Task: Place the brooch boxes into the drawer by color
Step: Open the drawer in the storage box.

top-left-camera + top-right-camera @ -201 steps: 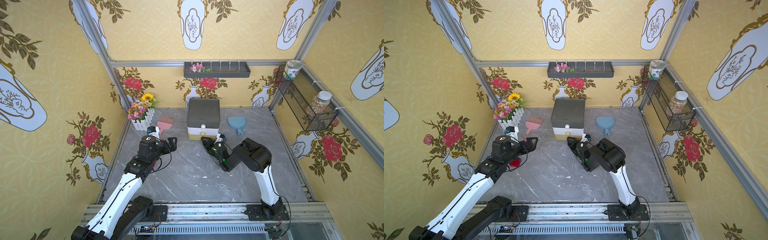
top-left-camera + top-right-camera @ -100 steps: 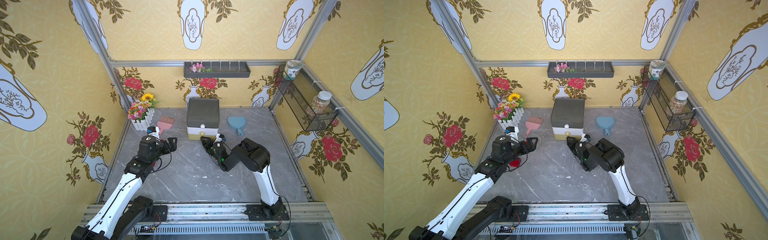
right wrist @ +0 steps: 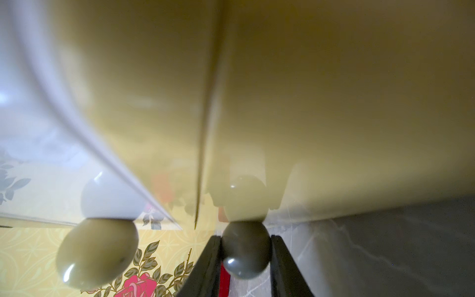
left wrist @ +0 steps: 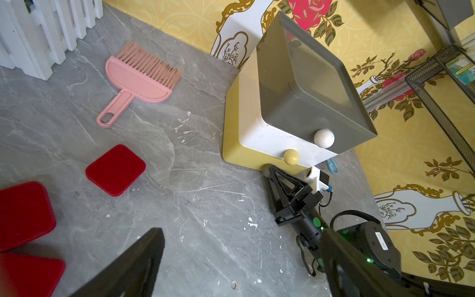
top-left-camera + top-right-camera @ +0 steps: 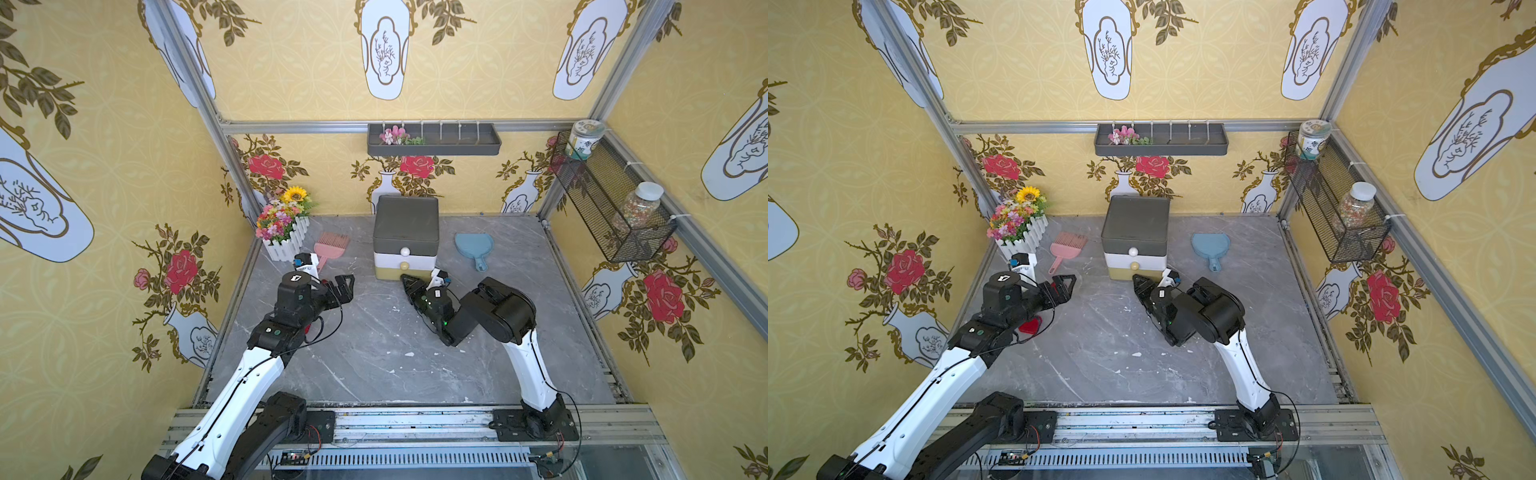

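Three red brooch boxes point(image 4: 115, 169) lie on the grey table point(image 4: 180, 231) near the left arm, apart from the drawer point(image 4: 308, 102). They are flat and velvety, with rounded corners. The dark grey, white and olive tiers of the drawer are all closed, so the inside is hidden. The right gripper point(image 4: 268, 171) is clamped on the grey knob point(image 3: 244, 252) of the olive tier. The left gripper point(image 5: 344, 286) hangs with its jaws wide apart, holding nothing.

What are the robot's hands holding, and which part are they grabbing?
The right gripper pinches the olive-yellow bottom drawer by its grey knob, one finger on each side. The left gripper is open and holds nothing.
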You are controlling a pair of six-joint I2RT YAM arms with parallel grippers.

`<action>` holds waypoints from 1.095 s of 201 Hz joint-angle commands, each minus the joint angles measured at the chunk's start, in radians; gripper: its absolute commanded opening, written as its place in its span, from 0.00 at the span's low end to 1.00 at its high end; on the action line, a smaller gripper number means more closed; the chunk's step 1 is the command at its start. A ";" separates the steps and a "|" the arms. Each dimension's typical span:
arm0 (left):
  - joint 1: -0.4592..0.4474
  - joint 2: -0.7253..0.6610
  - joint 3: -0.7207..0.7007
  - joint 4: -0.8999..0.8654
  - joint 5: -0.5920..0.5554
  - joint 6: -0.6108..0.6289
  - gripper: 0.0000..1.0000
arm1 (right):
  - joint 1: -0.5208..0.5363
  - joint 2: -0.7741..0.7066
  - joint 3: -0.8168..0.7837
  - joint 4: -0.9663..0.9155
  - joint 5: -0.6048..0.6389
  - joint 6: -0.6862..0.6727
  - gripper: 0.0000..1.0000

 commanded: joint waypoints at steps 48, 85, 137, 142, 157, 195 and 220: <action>0.001 0.000 -0.010 0.012 0.005 -0.002 1.00 | 0.033 -0.030 -0.106 0.047 0.018 0.000 0.33; 0.000 -0.003 -0.010 0.009 0.005 -0.001 1.00 | 0.069 -0.030 -0.171 0.101 0.046 0.023 0.33; 0.000 -0.004 -0.011 0.007 0.003 -0.002 1.00 | 0.111 -0.094 -0.261 0.125 0.055 0.043 0.34; 0.000 -0.004 -0.012 0.008 0.002 -0.004 1.00 | 0.114 -0.102 -0.267 0.125 0.055 0.042 0.34; 0.001 -0.003 -0.010 0.006 0.003 -0.003 1.00 | 0.127 -0.120 -0.282 0.125 0.057 0.040 0.34; 0.001 -0.003 -0.012 0.003 -0.001 -0.004 1.00 | 0.183 -0.114 -0.305 0.125 0.086 0.047 0.34; 0.000 -0.003 -0.012 0.003 -0.001 -0.004 1.00 | 0.206 -0.106 -0.310 0.127 0.104 0.053 0.35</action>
